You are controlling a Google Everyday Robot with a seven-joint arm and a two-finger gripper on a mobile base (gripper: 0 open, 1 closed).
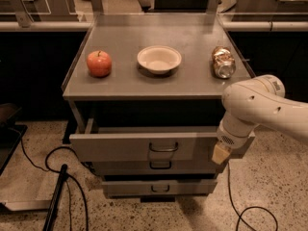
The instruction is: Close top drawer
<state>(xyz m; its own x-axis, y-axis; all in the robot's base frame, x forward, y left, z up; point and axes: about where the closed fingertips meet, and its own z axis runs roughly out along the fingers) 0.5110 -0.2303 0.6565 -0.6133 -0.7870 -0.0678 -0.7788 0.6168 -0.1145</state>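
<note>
Right end of the top drawer (120,147) behind the gripper (221,153).

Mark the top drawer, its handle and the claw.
top drawer (120,146): camera view, left of its front panel.
handle (163,150): camera view, wire's middle.
claw (220,153): camera view, tip at drawer front's right end.

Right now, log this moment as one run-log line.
top drawer: pulled out, not yet closed | gripper: at drawer front's right end | cabinet top: apple, bowl, can
</note>
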